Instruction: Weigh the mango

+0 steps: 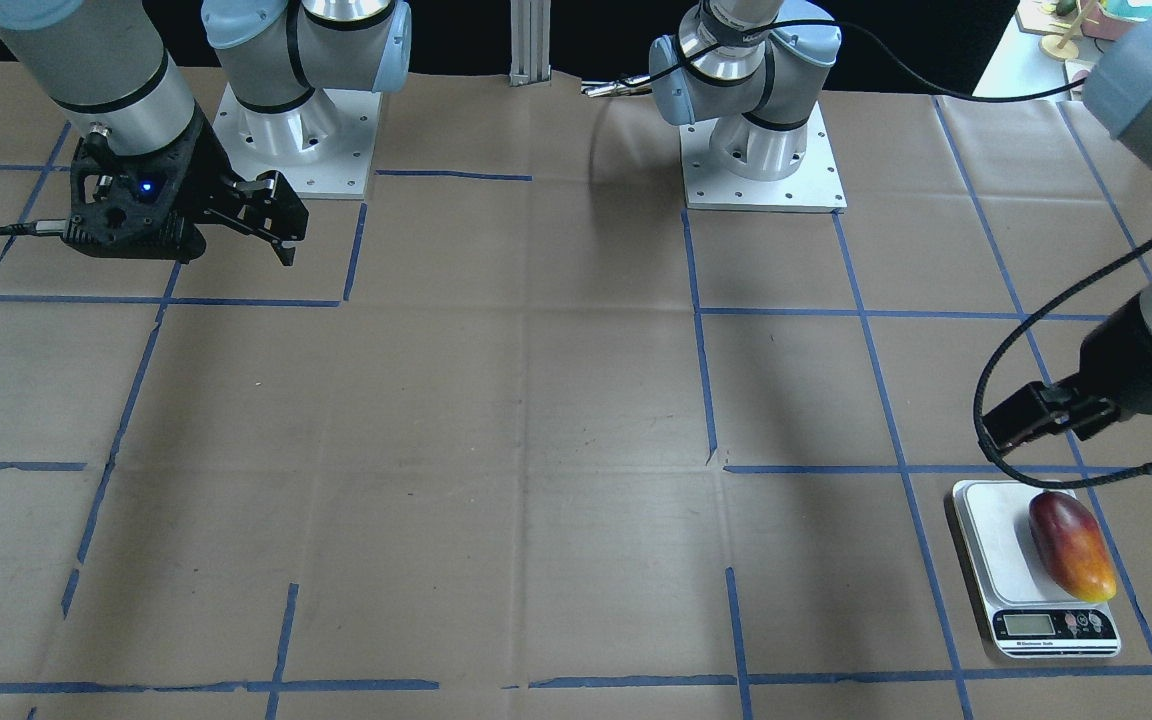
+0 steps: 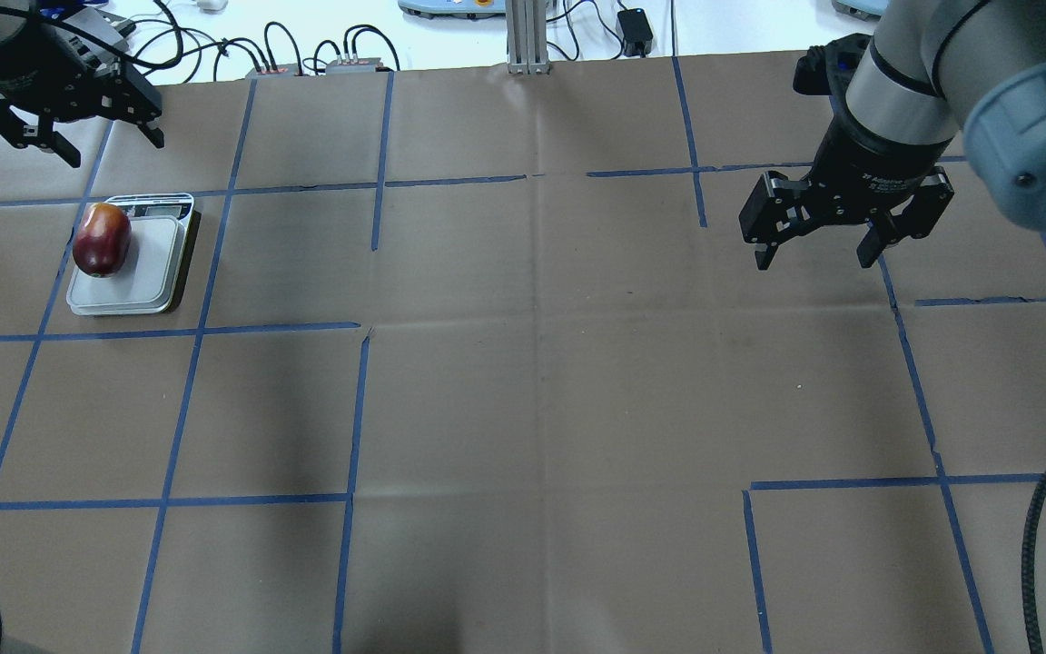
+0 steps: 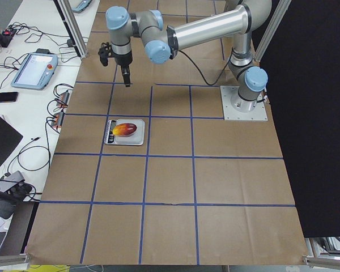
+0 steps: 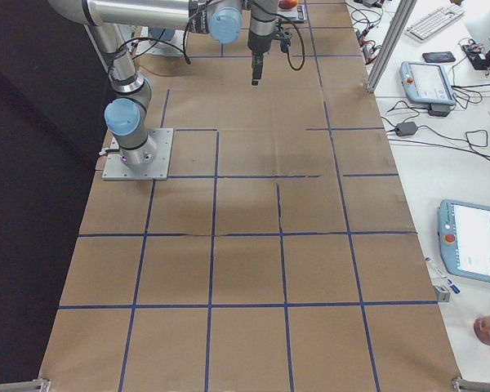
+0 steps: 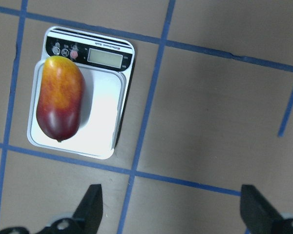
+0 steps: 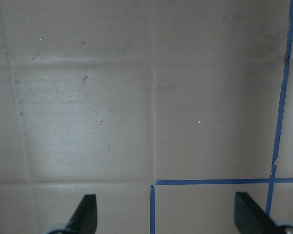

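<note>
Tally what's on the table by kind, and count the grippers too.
Scale: 1
Mango: 1, lying on the scale's platform
Grippers: 2, the left gripper and the right gripper, both open and empty
Total: 4

Looks straight down on a brown paper-covered worktop (image 6: 88, 87), faintly creased into squares, with dark smudges and one white speck (image 6: 199, 122). Shows blue tape (image 6: 219, 182) running level from mid-frame to the right edge, a short stub dropping from its left end and a second strip coming down the right border to meet it. Catches only the two dark fingertips (image 6: 85, 214) of the right claw (image 6: 166, 217), spread wide along the bottom edge.
</note>
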